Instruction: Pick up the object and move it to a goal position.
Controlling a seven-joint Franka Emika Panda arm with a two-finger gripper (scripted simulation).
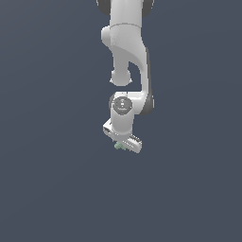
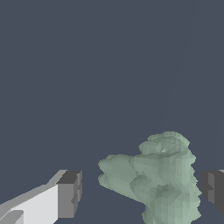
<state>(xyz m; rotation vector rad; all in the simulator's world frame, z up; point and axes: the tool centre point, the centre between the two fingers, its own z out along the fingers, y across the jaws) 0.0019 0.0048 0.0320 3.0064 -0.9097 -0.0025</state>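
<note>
Your tool [image 2: 140, 192] has its fingers apart, with the object [image 2: 159, 181] sitting in the gap. It looks nearly against one fingertip [image 2: 212, 186], and the other fingertip [image 2: 70, 192] stands well clear of it. In the exterior view the object [image 1: 119, 146] peeks out just under the tool [image 1: 124, 142], arm [image 1: 125, 52] straight above.

Risk: the off-centre piece may get shoved sideways when you close, since the far finger has to travel further. The lumpy prongs could let it twist or squirt out of the pinch. I can't tell whether the tool is low enough for a full grip.

Room: the dark surface [image 1: 47, 189] is bare all round the object, with no edges in view. No goal marker is visible.
</note>
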